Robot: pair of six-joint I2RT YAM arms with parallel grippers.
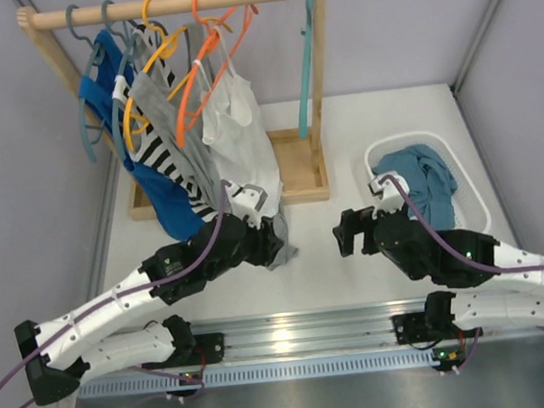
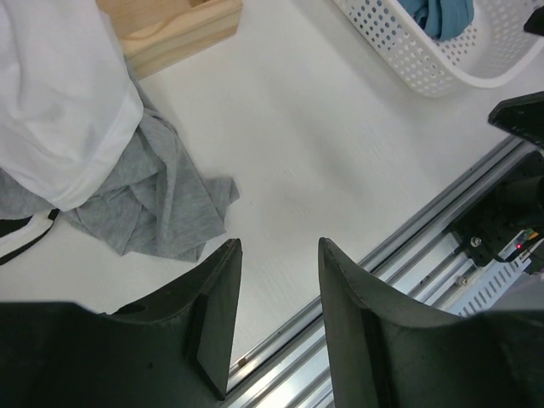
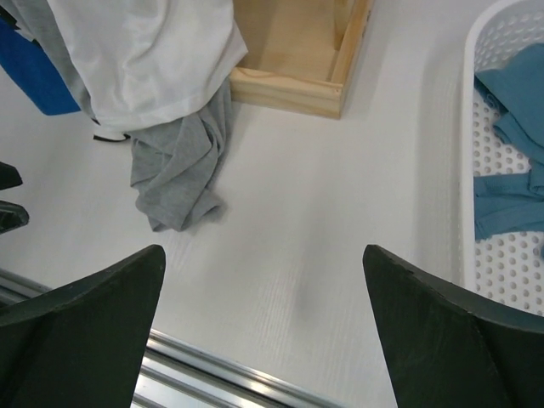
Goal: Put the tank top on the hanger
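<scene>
The white tank top (image 1: 236, 130) hangs on the rack from the bright orange hanger (image 1: 204, 75), and its hem reaches down to the table. It also shows in the left wrist view (image 2: 59, 102) and in the right wrist view (image 3: 144, 51). My left gripper (image 1: 270, 238) is just below the hem, open and empty, over bare table in its own view (image 2: 279, 248). My right gripper (image 1: 345, 234) is open wide and empty to the right of it, above the table (image 3: 263, 255).
A grey tank top (image 1: 178, 146) hangs beside the white one, its end bunched on the table (image 2: 153, 204). Blue and striped garments hang further left. The wooden rack base (image 1: 303, 177) stands behind. A white basket (image 1: 475, 194) with a teal garment (image 1: 424, 180) sits at the right.
</scene>
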